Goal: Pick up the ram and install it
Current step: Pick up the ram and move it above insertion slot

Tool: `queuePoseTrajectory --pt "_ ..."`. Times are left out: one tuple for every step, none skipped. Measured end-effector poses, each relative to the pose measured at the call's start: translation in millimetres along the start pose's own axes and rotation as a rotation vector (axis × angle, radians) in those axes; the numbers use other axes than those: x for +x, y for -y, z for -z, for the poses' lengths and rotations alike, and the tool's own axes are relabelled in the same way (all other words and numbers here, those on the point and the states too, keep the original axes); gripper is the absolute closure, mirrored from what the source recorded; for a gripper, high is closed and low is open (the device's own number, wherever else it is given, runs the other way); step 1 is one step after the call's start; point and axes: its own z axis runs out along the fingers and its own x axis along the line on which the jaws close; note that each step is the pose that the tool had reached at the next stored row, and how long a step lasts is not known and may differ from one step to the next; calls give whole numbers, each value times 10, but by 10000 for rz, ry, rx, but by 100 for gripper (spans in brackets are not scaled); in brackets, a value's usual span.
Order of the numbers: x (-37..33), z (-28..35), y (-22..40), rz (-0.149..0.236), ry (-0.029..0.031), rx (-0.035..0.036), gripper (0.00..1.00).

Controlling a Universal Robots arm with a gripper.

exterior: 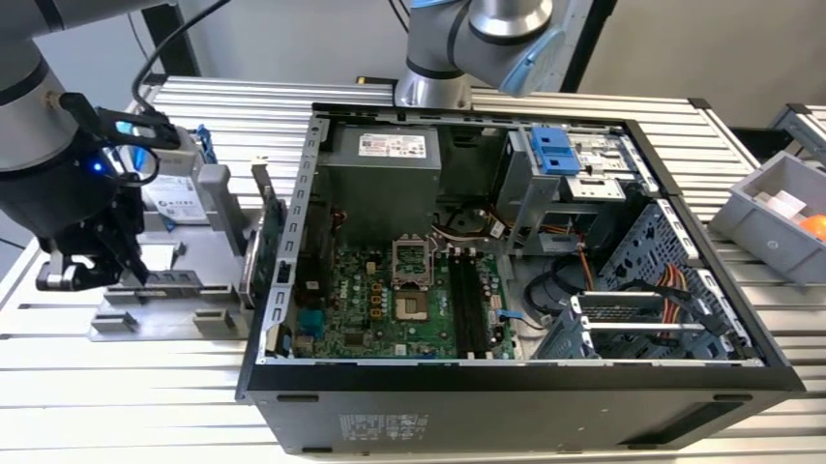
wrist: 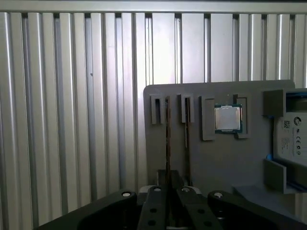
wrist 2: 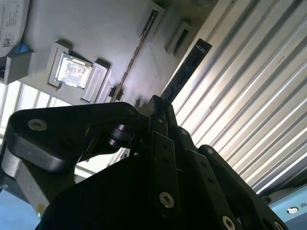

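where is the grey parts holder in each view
Exterior view: grey parts holder at the exterior view's left, by the claw.
First wrist view: holder beyond the claw, chip seated in it.
Second wrist view: holder behind the ram stick in the claw.
Shared landmark: white-labelled drive.

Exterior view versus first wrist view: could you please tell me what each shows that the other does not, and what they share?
Exterior view: the open case with its motherboard, and a grey bin at the exterior view's right.
First wrist view: a CPU seated in a recess, and the ram edge-on in a slot, with the end effector shut on it.
Both: the end effector, the grey fixture, the drive on it, and the slatted table.
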Motion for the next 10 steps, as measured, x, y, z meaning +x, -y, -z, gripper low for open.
queuePoseTrajectory --pt "0 10 0 -1 5 -2 100" --pt "0 19 0 -4 13 -1 100" --pt "-1 30 0 -8 25 -1 100" --pt "-2 40 -1 -12 38 0 100" --pt "-2 51 -1 -19 46 -1 100" --pt "-4 61 -2 -25 55 -1 100" --pt "-5 71 -2 -31 60 -1 100" --pt "-8 81 -3 -39 67 0 100" --pt "-10 91 -5 -47 73 -1 100" --pt "-14 101 -7 -56 79 -1 100"
